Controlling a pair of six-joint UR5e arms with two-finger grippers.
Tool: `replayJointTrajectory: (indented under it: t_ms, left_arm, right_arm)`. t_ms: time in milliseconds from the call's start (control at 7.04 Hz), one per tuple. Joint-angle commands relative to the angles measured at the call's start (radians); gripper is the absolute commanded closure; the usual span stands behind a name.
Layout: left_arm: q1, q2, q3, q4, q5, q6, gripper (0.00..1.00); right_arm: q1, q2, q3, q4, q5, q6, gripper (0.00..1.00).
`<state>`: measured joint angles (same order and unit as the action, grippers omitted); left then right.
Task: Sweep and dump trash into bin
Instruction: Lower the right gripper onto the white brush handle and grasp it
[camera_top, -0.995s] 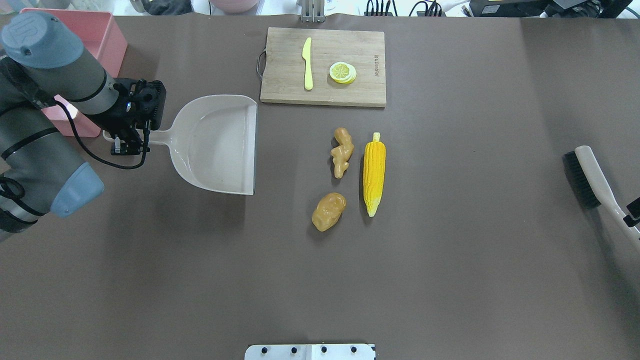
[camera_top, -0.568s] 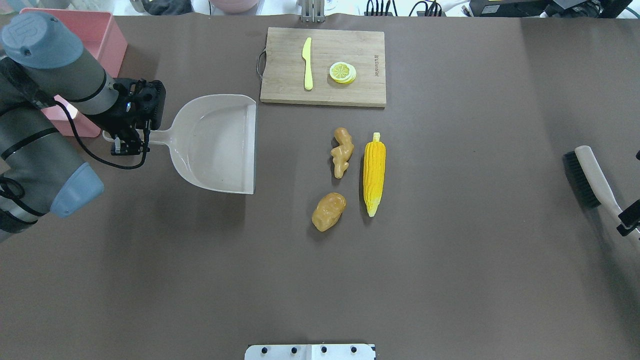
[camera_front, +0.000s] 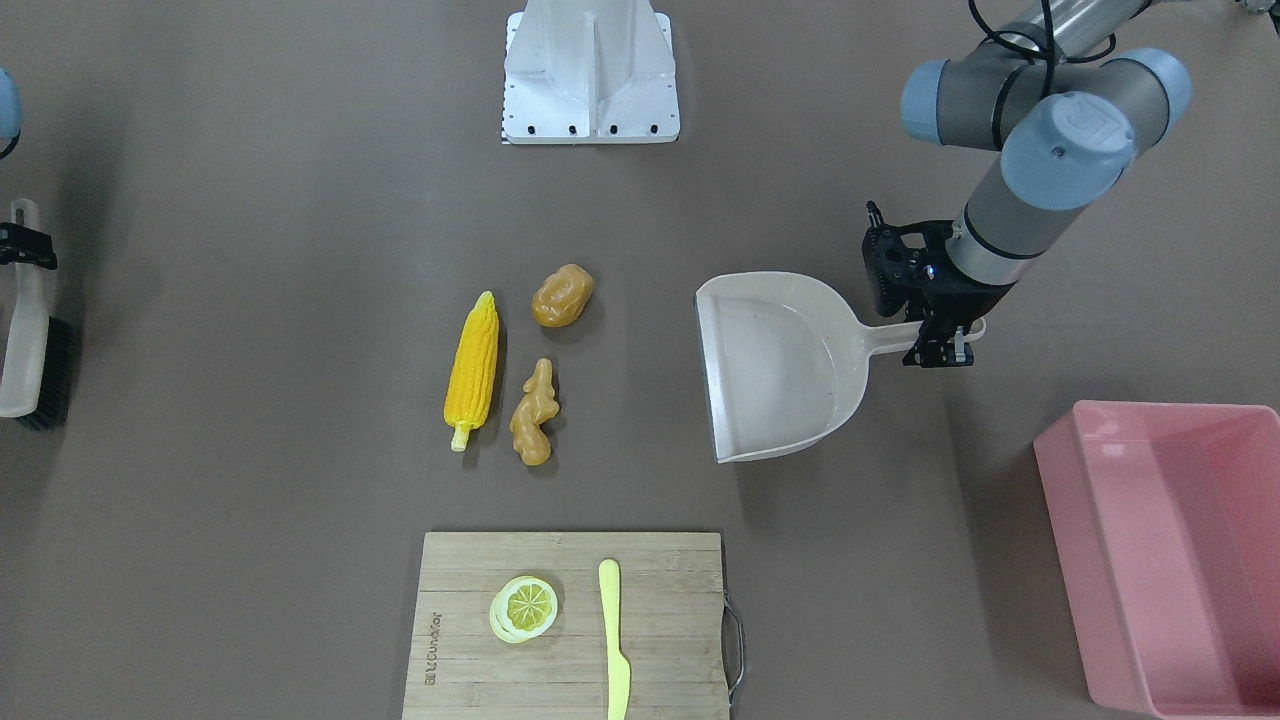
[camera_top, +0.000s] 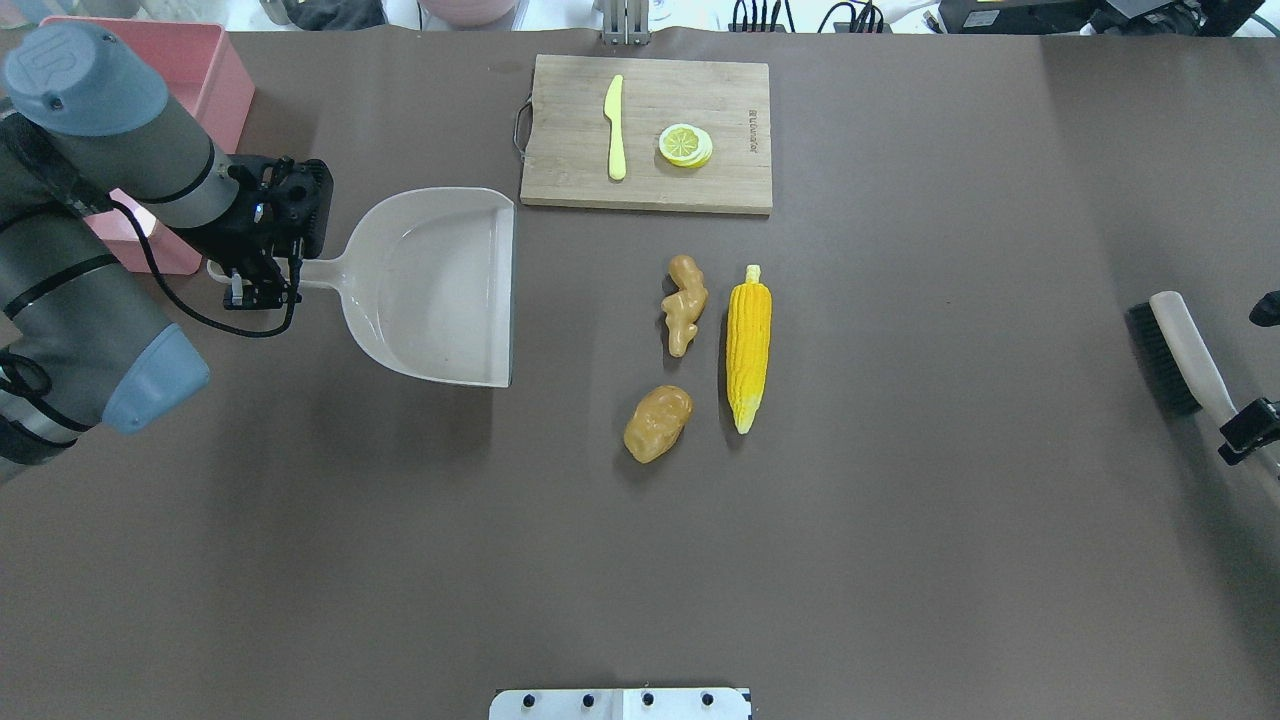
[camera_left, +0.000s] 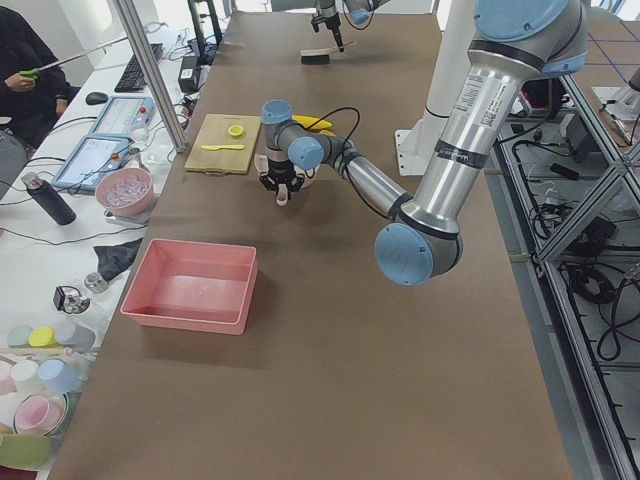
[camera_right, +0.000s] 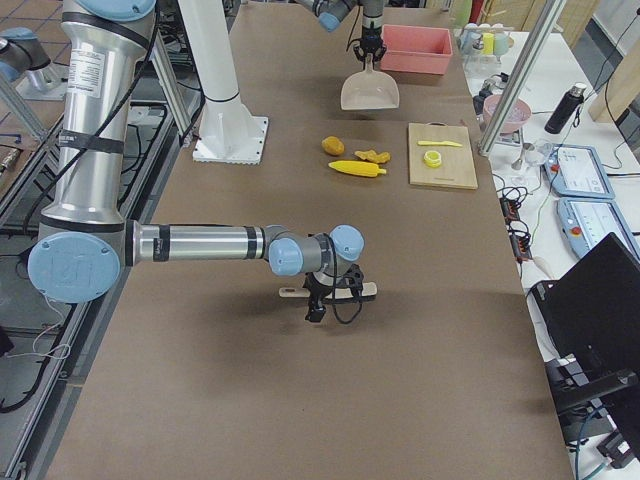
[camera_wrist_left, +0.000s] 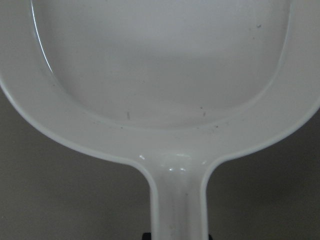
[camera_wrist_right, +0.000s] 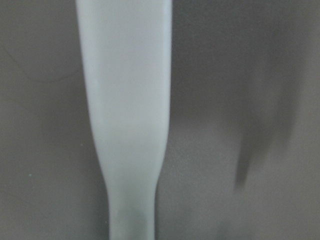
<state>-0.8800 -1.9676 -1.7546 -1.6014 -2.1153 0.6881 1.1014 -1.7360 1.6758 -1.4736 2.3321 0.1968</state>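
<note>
Only the right gripper (camera_top: 1245, 432) is creeping along the brush (camera_top: 1165, 360) at 3 o'clock, its jaws wide open, while the left gripper (camera_top: 262, 283) is clamping the dustpan (camera_top: 430, 290) at 9 o'clock; corn (camera_top: 749, 345), potato (camera_top: 658, 423) and ginger (camera_top: 685, 305) are lying unswept mid-table, the bin (camera_top: 215, 75) at 10 o'clock.

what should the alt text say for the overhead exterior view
The left gripper holds a beige dustpan by its handle, mouth facing three toy foods mid-table: a corn cob, a ginger root and a potato. Beyond them a cutting board carries a knife and lemon slice; a pink bin sits far left, a brush far right.
</note>
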Motion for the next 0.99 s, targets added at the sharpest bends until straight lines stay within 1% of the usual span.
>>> replayJointTrajectory:
  t_ms: [0, 142, 284, 426, 853]
  left_arm:
    - [0.001, -0.002, -0.002, 0.000, 0.000, 0.001, 1.00]
    - [0.003, -0.004, 0.001, 0.000, 0.000, 0.001, 1.00]
    - [0.004, -0.004, 0.001, 0.000, 0.000, -0.001, 1.00]
    - [0.004, -0.004, 0.000, 0.000, 0.000, 0.001, 1.00]
    - [0.004, -0.002, 0.000, 0.000, 0.000, -0.001, 1.00]
  right_arm:
    - [-0.002, 0.003, 0.004, 0.018, 0.007, 0.054, 0.00]
    - [-0.005, 0.004, 0.002, 0.018, 0.007, 0.059, 0.01]
    - [-0.006, 0.004, 0.001, 0.018, 0.007, 0.061, 0.03]
    - [-0.009, 0.004, 0.002, 0.018, 0.009, 0.090, 0.22]
    - [-0.012, 0.019, 0.002, 0.018, 0.024, 0.096, 0.23]
